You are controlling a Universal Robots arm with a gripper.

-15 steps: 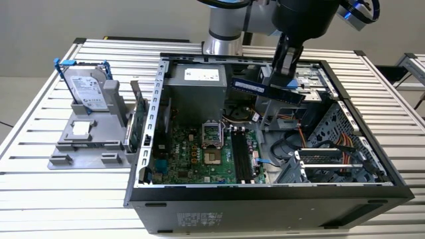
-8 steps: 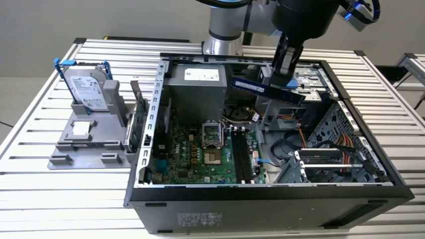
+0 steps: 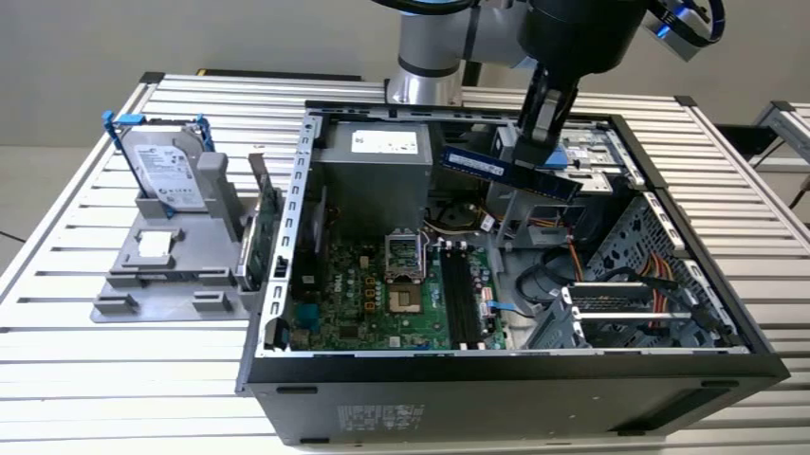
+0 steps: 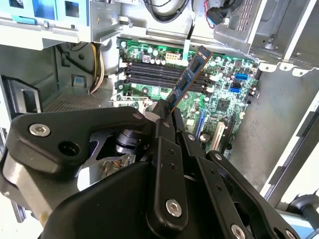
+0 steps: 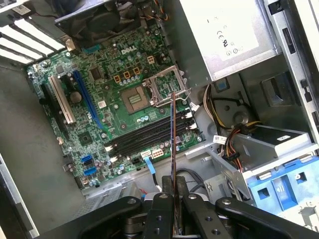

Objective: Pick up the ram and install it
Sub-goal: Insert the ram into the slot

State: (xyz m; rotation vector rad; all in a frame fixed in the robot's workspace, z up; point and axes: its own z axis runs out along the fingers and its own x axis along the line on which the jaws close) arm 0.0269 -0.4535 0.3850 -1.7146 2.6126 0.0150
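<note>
Gripper clamped on ram, stick held aloft | computer case open beneath | motherboard well below stick | black slots bare, ram skewed across them | judgement: line stick along slot, keep level, seat evenly

1. Ram: matt blue board, dark chips, coppery contact edge.
2. Gripper: matt black links, shiny steel screws.
3. Case: matt black outside, bare grey sheet metal inside.
4. Motherboard: green lacquered board; slots black plastic.
5. Table: ribbed, pale satin metal.
6. Drive: glossy silver metal, blue plastic frame.
</note>
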